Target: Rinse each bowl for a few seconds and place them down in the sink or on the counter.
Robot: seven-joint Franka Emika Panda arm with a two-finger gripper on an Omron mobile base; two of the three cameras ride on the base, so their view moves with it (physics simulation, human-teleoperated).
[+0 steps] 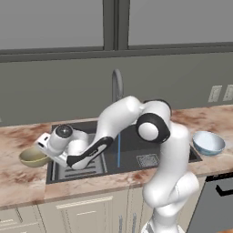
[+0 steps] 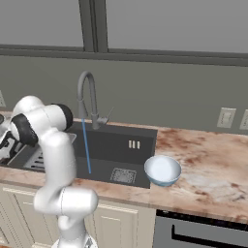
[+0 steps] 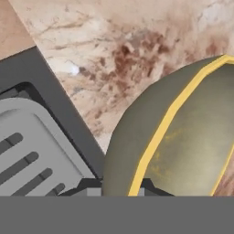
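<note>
At the far left of the left base view, the olive-gold bowl [image 1: 32, 157] sits over the table [image 1: 18, 182], just beside the left rim of the sink [image 1: 132, 168]. The hand [image 1: 42, 144] reaches out to it from over the ribbed drying tray [image 1: 82, 169], and the hand view shows the bowl's yellow rim [image 3: 160, 132] running straight down between the two dark finger tips, so the hand is closed on that rim, one finger inside and one outside (whether the bowl's base touches the marbled stone cannot be told).

Moving right, a thin blue stream of water [image 1: 119, 150] falls from the gooseneck faucet [image 1: 116, 84] into the dark basin, landing near the square drain [image 1: 148, 160]. Further right, the pale blue bowl [image 1: 208, 142] rests on the table just beside the sink's right edge, well apart from the hand.

The step in hand looks like carrying the olive-gold bowl to the water. To do it well, the arm should lift enough for the bowl to pass above the sink rim and the tray, then travel right until the bowl's opening sits under the stream. A rim pinch is a narrow hold, so a slow, level move suits it; a sharp swing could twist the bowl loose.
</note>
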